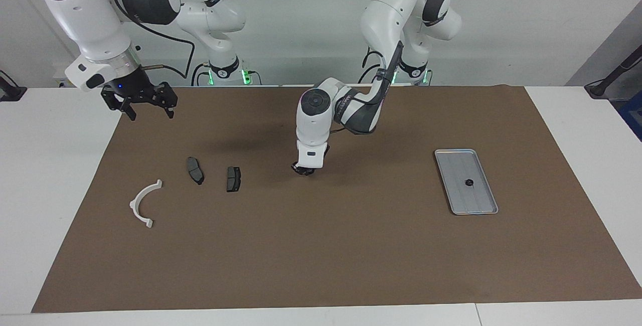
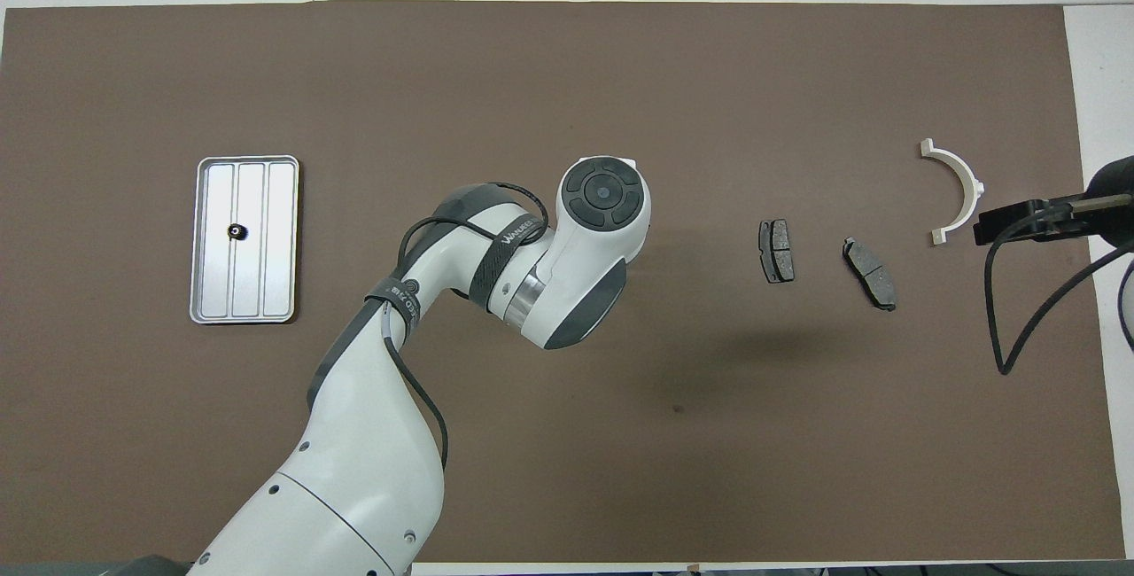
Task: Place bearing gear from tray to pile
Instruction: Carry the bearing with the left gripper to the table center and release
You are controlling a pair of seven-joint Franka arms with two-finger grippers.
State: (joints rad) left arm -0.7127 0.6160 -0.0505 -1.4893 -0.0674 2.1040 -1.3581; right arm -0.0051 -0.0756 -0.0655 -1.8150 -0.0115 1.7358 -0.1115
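Note:
A small black bearing gear [image 1: 469, 182] [image 2: 236, 232] lies in the silver ridged tray [image 1: 481, 205] [image 2: 275, 292] toward the left arm's end. The pile is a white curved bracket [image 1: 134, 204] [image 2: 973, 186] and two dark brake pads [image 1: 195, 170] [image 1: 233, 179] toward the right arm's end. My left gripper [image 1: 304, 169] hangs low over the bare mat between tray and pile, closer to the pads, tips partly open. I cannot make out anything between them. In the overhead view the left arm's wrist [image 2: 602, 195] hides it. My right gripper [image 1: 148, 110] waits open, raised over the mat's edge by the pile.
A brown mat [image 1: 321, 256] covers most of the white table [image 1: 55, 190]. A black cable [image 2: 1019, 310] loops down from the right arm beside the bracket.

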